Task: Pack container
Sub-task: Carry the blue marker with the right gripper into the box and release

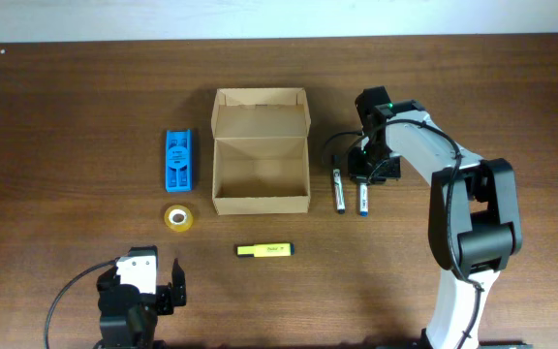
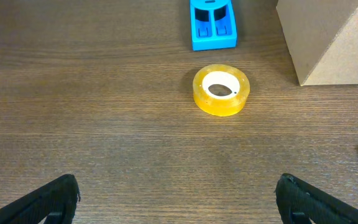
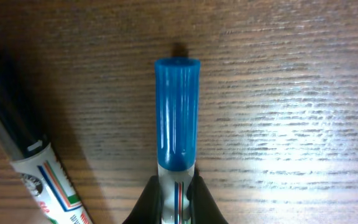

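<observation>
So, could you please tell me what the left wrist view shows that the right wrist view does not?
Only left wrist: a yellow tape roll, a blue plastic item, a corner of the container, and the left fingers spread wide. Only right wrist: the right fingers closed on a blue-capped marker, with a black-capped marker beside it. Both: the brown wooden table.

tape roll [image 2: 221, 91]: yellow, flat on tabletop [image 2: 73, 118] | blue plastic item [image 2: 213, 26]: just beyond it | cardboard box [image 2: 325, 37]: upper right | left end effector [image 2: 182, 202]: fingers wide apart
</observation>
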`<state>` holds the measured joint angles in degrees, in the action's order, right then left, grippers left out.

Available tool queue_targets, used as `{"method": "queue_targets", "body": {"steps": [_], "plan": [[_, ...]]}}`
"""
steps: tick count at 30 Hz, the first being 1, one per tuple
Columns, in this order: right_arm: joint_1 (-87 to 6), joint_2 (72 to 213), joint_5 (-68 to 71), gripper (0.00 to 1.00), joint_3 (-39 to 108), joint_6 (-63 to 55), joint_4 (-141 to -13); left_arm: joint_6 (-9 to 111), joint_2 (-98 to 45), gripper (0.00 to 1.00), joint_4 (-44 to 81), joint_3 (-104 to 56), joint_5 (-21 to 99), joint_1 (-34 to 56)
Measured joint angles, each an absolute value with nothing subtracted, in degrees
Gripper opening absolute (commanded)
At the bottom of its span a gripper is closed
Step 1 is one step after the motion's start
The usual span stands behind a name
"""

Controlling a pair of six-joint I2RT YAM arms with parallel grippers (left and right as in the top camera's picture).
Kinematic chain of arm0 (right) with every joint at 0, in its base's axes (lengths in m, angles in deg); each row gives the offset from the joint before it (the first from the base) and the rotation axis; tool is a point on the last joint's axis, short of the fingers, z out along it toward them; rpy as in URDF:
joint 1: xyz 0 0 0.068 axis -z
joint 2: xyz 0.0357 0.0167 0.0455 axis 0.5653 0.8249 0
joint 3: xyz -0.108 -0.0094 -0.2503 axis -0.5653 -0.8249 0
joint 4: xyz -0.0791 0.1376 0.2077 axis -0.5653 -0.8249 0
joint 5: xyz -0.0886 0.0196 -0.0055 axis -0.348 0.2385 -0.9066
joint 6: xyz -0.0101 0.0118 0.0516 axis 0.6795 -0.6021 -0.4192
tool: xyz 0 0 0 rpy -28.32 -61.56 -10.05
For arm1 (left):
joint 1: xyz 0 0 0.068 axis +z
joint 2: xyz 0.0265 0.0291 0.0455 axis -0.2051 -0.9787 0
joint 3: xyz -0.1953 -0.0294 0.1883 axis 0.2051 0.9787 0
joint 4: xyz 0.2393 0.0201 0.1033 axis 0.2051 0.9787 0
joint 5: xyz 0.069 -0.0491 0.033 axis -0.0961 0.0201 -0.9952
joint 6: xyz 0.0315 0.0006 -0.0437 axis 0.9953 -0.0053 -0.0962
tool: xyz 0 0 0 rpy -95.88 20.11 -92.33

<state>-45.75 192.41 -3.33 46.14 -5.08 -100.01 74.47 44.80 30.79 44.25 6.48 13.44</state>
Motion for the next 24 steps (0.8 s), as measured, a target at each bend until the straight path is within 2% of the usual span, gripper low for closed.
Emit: {"method": "queue_targets", "body": {"steps": [9, 14, 19, 24], "plan": [[-45.8, 192.2, -2.2, 0.08, 56.7, -4.2, -107.5, 74.5, 44.8, 1.00, 30.8, 44.2, 6.5, 13.4], [-47.1, 191.3, 2.1, 0.11, 66.0, 2.6, -112.0, 74.5, 44.8, 0.99, 30.8, 44.2, 6.5, 13.4], [-52.6, 190.1, 4.6, 0.12, 72.3, 10.1, -112.6, 74.5, 44.8, 1.00, 30.8, 44.2, 6.5, 13.4], [-60.4, 190.0, 5.1, 0.24, 73.0, 20.4, -110.5, 74.5, 44.8, 1.00, 30.8, 44.2, 6.5, 13.4]]}}
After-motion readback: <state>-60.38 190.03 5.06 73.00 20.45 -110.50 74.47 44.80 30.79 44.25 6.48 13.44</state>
